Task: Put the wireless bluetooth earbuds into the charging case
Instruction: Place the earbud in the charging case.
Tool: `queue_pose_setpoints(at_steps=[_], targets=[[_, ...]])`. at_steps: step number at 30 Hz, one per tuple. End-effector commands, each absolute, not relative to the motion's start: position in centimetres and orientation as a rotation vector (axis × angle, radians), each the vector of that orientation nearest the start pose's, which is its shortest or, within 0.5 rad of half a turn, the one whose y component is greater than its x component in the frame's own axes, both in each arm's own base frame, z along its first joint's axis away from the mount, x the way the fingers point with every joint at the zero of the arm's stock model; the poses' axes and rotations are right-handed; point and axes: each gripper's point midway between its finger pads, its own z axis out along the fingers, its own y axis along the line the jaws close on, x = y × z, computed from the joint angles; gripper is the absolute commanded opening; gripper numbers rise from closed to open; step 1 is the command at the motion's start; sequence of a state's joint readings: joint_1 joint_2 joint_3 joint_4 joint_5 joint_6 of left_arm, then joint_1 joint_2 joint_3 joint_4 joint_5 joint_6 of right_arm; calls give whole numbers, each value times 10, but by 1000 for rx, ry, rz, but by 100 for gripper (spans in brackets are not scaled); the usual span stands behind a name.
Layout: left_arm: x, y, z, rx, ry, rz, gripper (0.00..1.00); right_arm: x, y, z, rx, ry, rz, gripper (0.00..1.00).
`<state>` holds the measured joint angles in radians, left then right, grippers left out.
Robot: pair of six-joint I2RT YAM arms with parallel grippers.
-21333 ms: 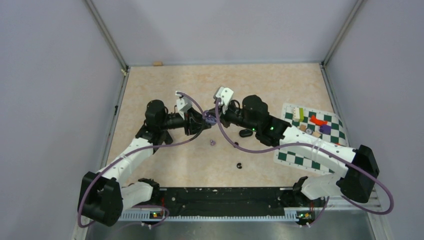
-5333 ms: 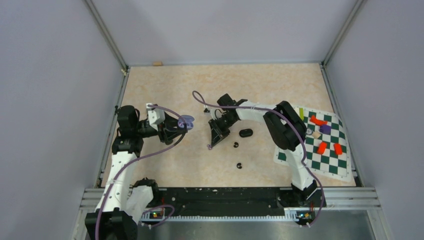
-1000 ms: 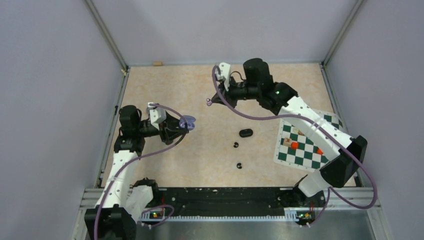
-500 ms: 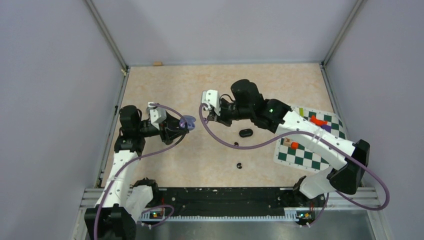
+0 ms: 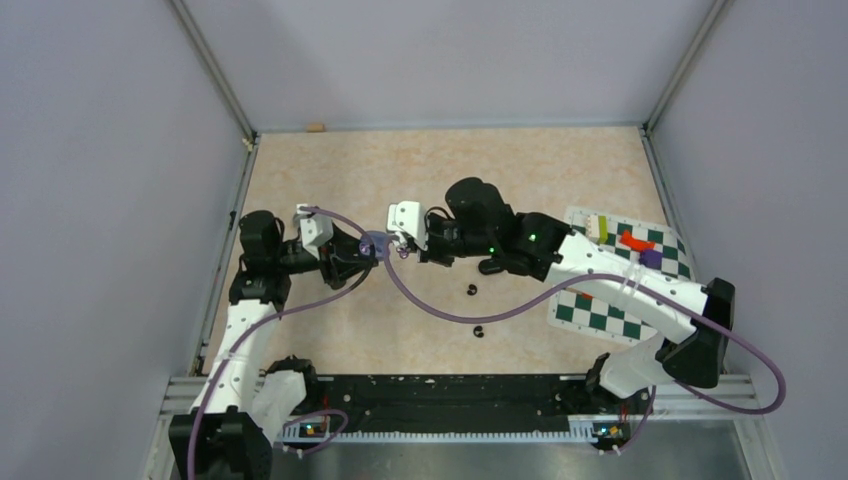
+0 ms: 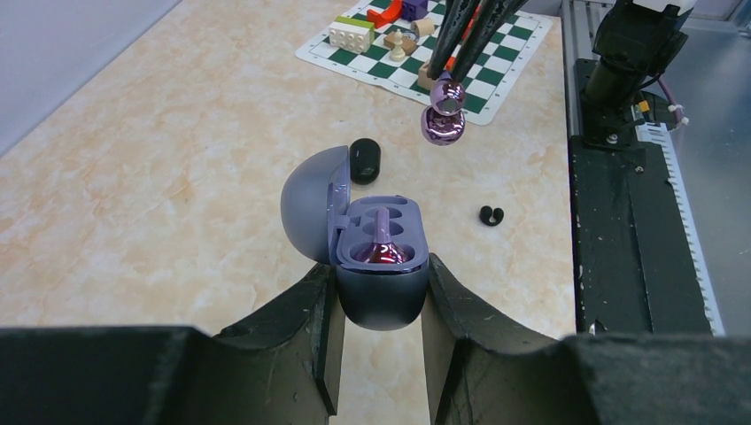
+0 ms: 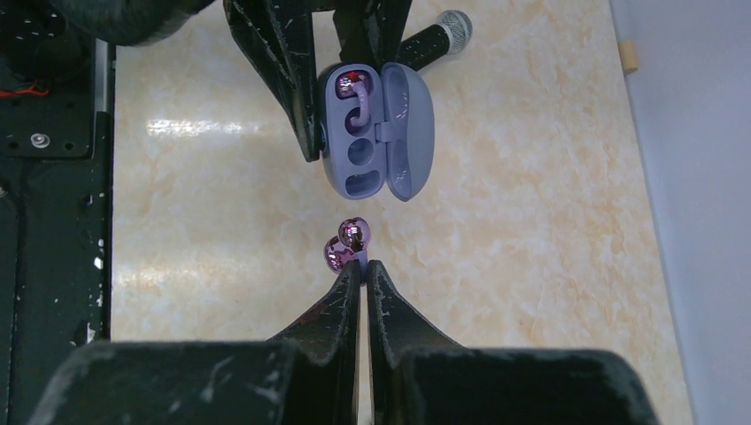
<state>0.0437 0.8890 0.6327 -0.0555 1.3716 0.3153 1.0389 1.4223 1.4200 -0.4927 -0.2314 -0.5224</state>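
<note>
My left gripper [image 5: 362, 252] is shut on an open pale purple charging case [image 6: 381, 266], held above the table with its lid [image 6: 310, 202] swung to the back. One purple earbud [image 6: 381, 252] sits in the case's near socket; the far socket is empty. My right gripper [image 7: 363, 266] is shut on the second purple earbud [image 7: 347, 246], just short of the case [image 7: 359, 142] and not touching it. The held earbud also shows in the left wrist view [image 6: 441, 115], above and right of the case. Two black earbuds [image 5: 472, 290] [image 5: 479, 331] lie on the table.
A black oval case [image 6: 364, 160] lies on the table beyond the purple case, partly under my right arm [image 5: 520, 240]. A checkered mat [image 5: 655, 275] with coloured blocks is at the right. A black rail [image 5: 450, 390] runs along the near edge.
My right arm has come up from the table and moved left, bringing the purple earbud close to the open case. My left gripper has held the case still.
</note>
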Motion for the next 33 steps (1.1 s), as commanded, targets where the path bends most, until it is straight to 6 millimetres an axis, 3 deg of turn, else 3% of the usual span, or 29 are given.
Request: queue_pose_setpoints(at_steps=[1,11,17,33], targets=[[218,-163,242,1098,1327,-1002,0,206,387,307,-1491,1344,534,0],[219,-168,235,1099,1333,-1024,0,202,399,292,-1504,1363,496,0],[215,-178,231,1123,1332,-1057,0,204,399,284,-1514,1371,480,0],[214,-179,228,1131,1328,-1048,0,206,400,268,-1555,1380,434,0]])
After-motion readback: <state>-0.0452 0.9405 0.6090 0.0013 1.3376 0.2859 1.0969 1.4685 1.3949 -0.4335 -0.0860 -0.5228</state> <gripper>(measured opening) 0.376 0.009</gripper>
